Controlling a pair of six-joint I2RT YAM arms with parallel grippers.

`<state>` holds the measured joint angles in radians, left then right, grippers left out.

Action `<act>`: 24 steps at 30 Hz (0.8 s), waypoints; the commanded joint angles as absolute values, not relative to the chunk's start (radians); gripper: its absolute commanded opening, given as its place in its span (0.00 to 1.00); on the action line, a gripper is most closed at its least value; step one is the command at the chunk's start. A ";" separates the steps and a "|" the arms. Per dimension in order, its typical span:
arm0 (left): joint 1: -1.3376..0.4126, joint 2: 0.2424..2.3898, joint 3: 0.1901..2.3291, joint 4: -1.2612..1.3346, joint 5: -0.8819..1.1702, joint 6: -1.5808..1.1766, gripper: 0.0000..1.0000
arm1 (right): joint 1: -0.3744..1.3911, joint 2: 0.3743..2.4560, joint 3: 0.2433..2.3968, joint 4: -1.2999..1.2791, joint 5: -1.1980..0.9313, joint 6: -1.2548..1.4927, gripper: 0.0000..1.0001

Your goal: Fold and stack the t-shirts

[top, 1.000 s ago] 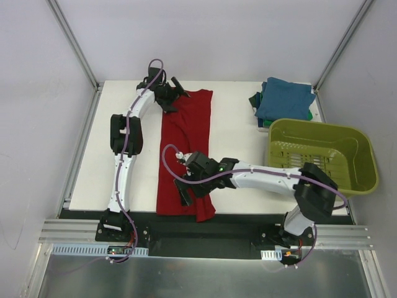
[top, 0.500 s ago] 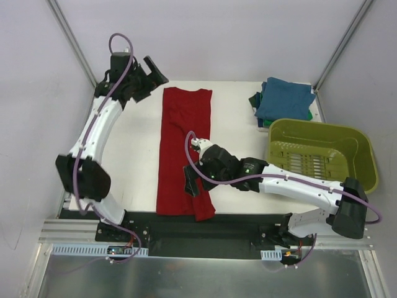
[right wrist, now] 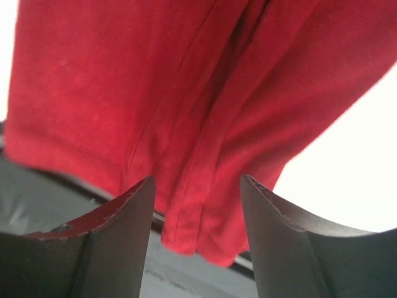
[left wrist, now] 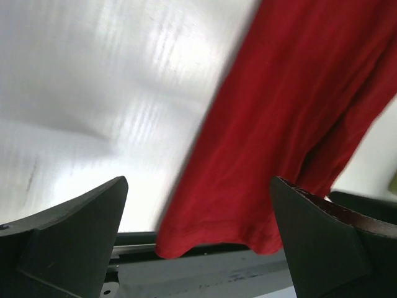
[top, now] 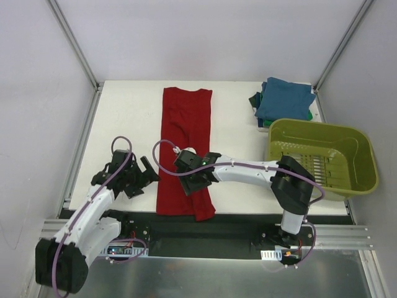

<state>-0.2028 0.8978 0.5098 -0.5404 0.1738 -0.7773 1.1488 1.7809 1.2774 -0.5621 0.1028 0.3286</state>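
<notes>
The dark red t-shirt [top: 184, 143] lies folded into a long strip down the middle of the table, its near end hanging over the front edge; it also shows in the left wrist view [left wrist: 291, 118] and the right wrist view [right wrist: 186, 93]. My left gripper [top: 147, 177] is open and empty, just left of the shirt's near end. My right gripper [top: 193, 186] is closing on the shirt's near end. Folded teal-blue [top: 284, 99] and green [top: 267, 123] t-shirts sit stacked at the back right.
An olive-green plastic basket [top: 322, 155] stands at the right. The white table [top: 124, 124] ends in a black front rail [top: 205, 226]. Metal frame posts rise at the back corners.
My left arm has swung from the shirt's far end at the back down to the near left. My right gripper has shifted slightly over the shirt's near end. The shirt lies still.
</notes>
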 commanded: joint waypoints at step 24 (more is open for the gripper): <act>-0.206 0.663 0.290 -0.499 0.417 -0.836 0.99 | 1.111 1.847 1.503 -0.638 0.037 0.388 0.00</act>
<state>-0.2024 0.6571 0.2993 -0.5011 0.3939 -0.8234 1.1099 1.8652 1.4197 -0.6136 0.0845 0.3668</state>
